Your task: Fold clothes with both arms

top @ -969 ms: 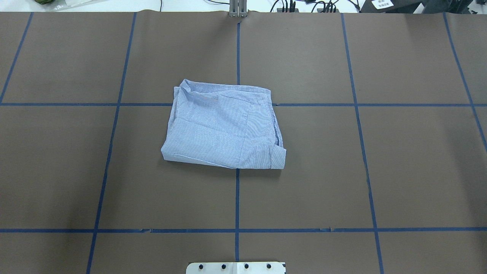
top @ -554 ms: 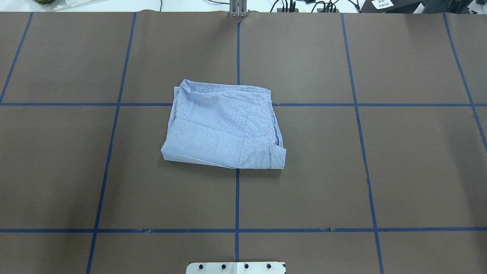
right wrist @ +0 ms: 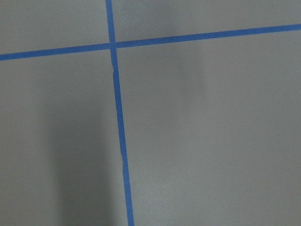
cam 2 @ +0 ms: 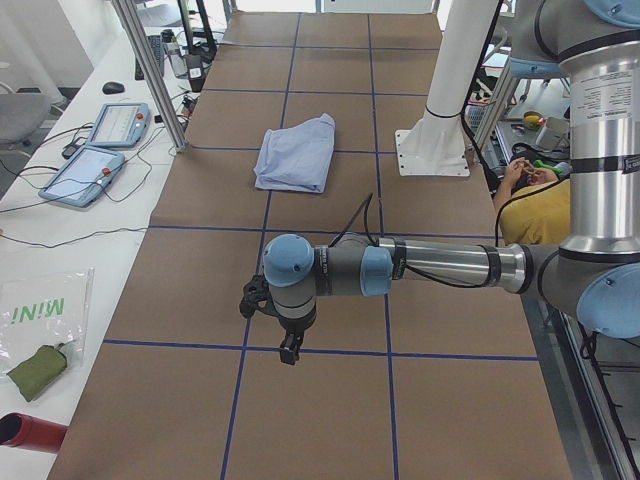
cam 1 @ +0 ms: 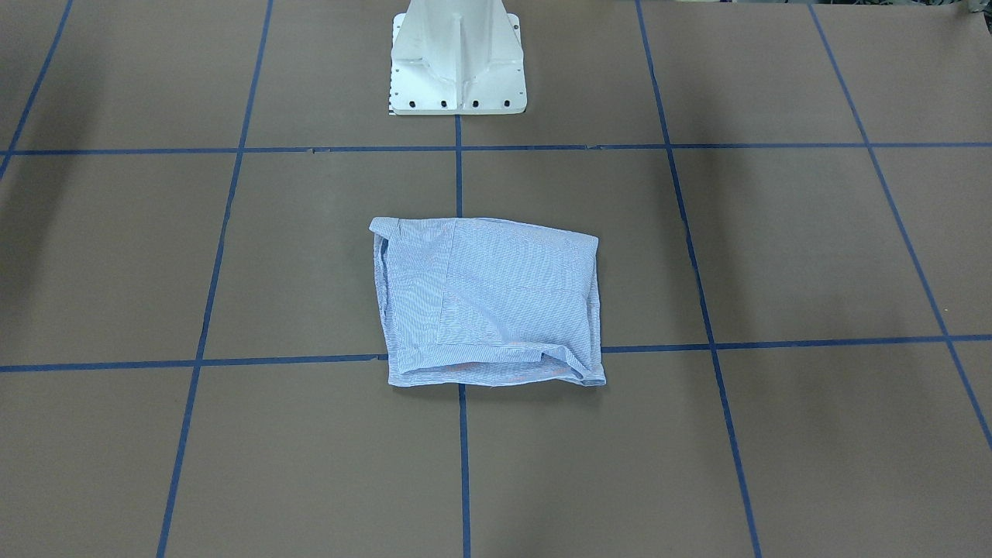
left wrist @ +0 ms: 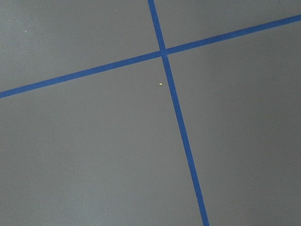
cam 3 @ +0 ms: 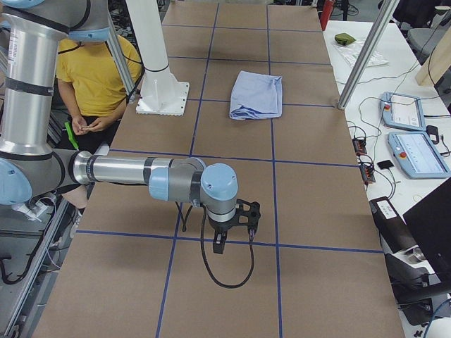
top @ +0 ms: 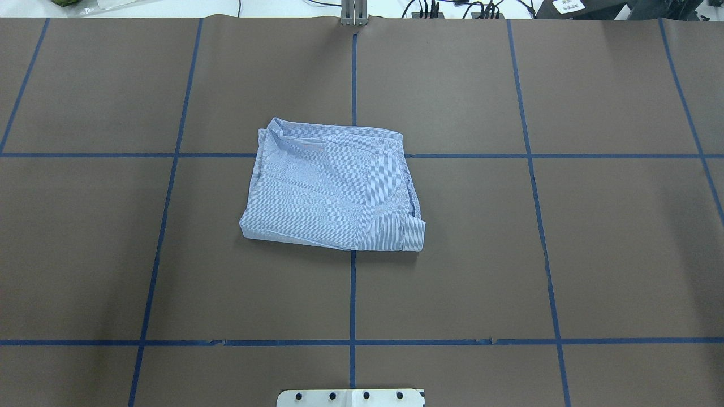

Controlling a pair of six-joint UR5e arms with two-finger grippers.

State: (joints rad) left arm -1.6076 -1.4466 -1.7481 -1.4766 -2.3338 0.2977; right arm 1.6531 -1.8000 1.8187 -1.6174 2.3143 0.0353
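Observation:
The light blue striped shirt [top: 334, 189] lies folded into a compact rectangle at the middle of the table, also in the front view [cam 1: 488, 302] and both side views [cam 2: 295, 155] [cam 3: 257, 95]. Neither arm touches it. My left gripper [cam 2: 290, 350] hangs over the table's left end, far from the shirt. My right gripper [cam 3: 218, 246] hangs over the right end, equally far. I cannot tell whether either is open or shut. Both wrist views show only brown table and blue tape lines.
The white pedestal base [cam 1: 457, 54] stands at the robot's edge of the table [top: 481, 254]. A person in yellow [cam 3: 99, 70] sits behind it. Teach pendants [cam 2: 100, 150] and cables lie on the white bench beyond the far edge.

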